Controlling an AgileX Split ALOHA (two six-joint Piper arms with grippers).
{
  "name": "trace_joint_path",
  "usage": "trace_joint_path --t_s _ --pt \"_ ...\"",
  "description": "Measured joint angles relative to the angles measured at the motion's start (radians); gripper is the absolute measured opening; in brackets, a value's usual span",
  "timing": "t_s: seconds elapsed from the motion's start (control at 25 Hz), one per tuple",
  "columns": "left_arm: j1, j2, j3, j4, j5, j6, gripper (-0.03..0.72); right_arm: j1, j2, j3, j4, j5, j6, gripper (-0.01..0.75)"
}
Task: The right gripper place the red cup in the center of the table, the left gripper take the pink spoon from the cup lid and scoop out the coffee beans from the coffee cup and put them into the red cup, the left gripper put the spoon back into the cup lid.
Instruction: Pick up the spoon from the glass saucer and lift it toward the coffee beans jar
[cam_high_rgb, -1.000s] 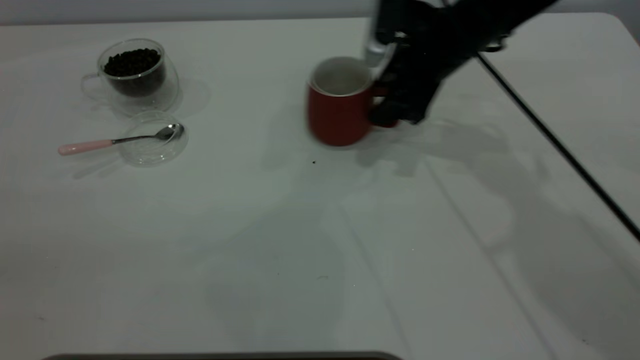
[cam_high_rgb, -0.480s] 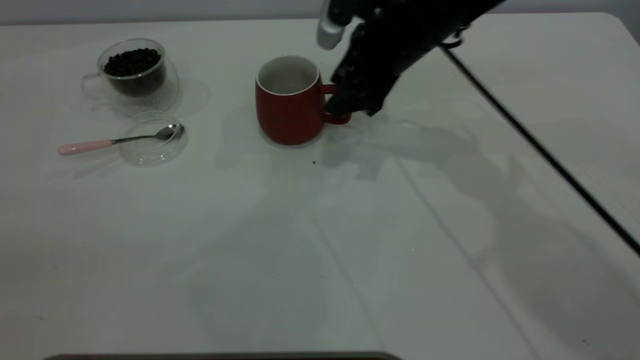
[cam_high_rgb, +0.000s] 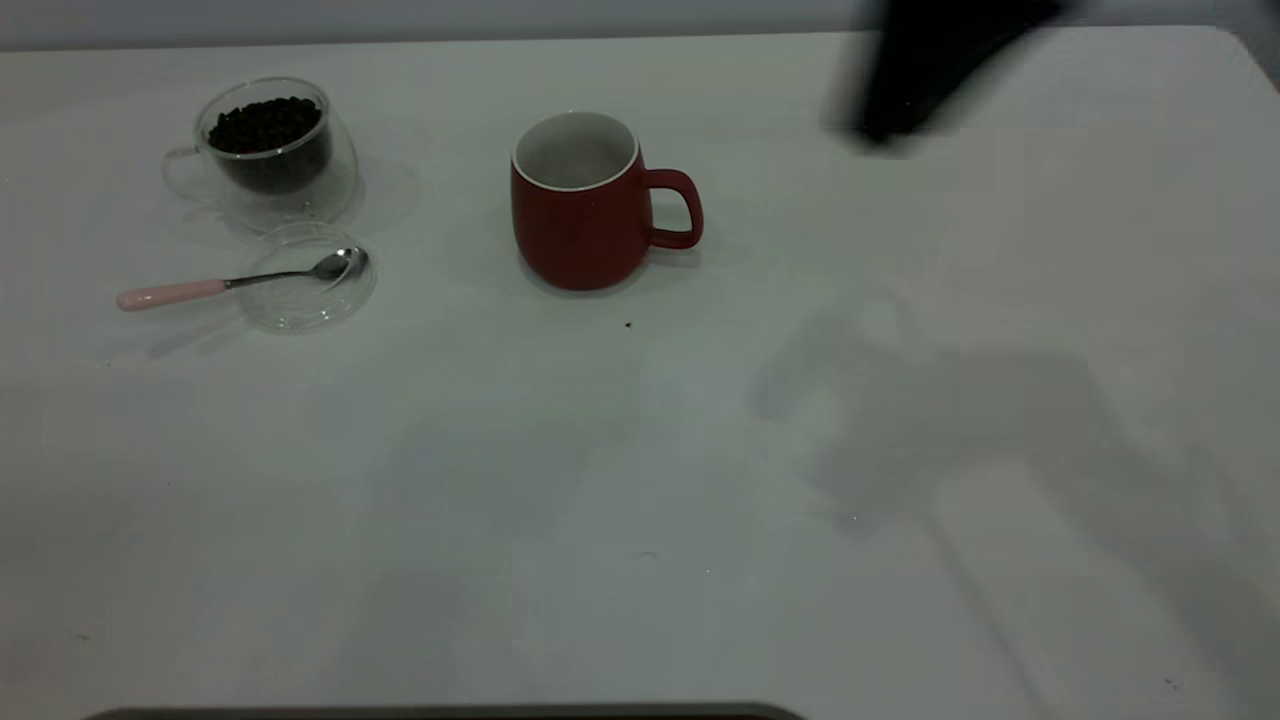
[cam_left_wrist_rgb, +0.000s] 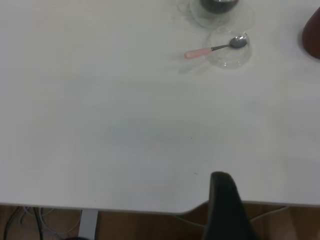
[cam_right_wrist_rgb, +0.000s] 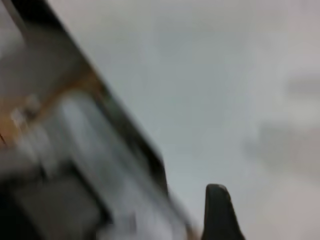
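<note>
Next to handle: pink spoon (cam_high_rgb: 210, 284), bowl resting in cup lid (cam_high_rgb: 300, 300) just before coffee cup (cam_high_rgb: 268, 150), handle sticking out over table (cam_high_rgb: 640, 480). Light, stiff, probably slippery; best pinched at pink handle. Left gripper (cam_left_wrist_rgb: 225, 210) well apart; finger state impossible to tell.

The right arm (cam_high_rgb: 925, 65) shows in the exterior view as a blurred black mass at about one o'clock, raised above the surface and running off the top edge. Its gripper cannot be made out there. In the right wrist view only one dark tapered finger (cam_right_wrist_rgb: 219, 212) of the right gripper shows, so how its jaws stand cannot be told. The left arm is outside the exterior view. In the left wrist view a single black wedge-shaped finger (cam_left_wrist_rgb: 226, 207) of the left gripper shows, hanging over the near edge.
</note>
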Motion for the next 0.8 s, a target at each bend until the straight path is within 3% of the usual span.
trace_joint_path --t_s 0.16,0.28,0.56,0.8 --pt "0.0 0.0 0.0 0.0 0.0 0.0 0.505 0.0 -0.263 0.15 -0.347 0.127 0.387 0.523" --pt "0.0 0.0 0.0 0.0 0.0 0.0 0.505 0.0 -0.414 0.305 -0.428 0.137 0.529 0.523" --pt "0.0 0.0 0.0 0.0 0.0 0.0 0.505 0.0 -0.706 0.638 -0.403 0.065 0.601 0.523" --pt "0.0 0.0 0.0 0.0 0.0 0.0 0.505 -0.044 -0.983 0.701 -0.395 0.039 0.669 0.523"
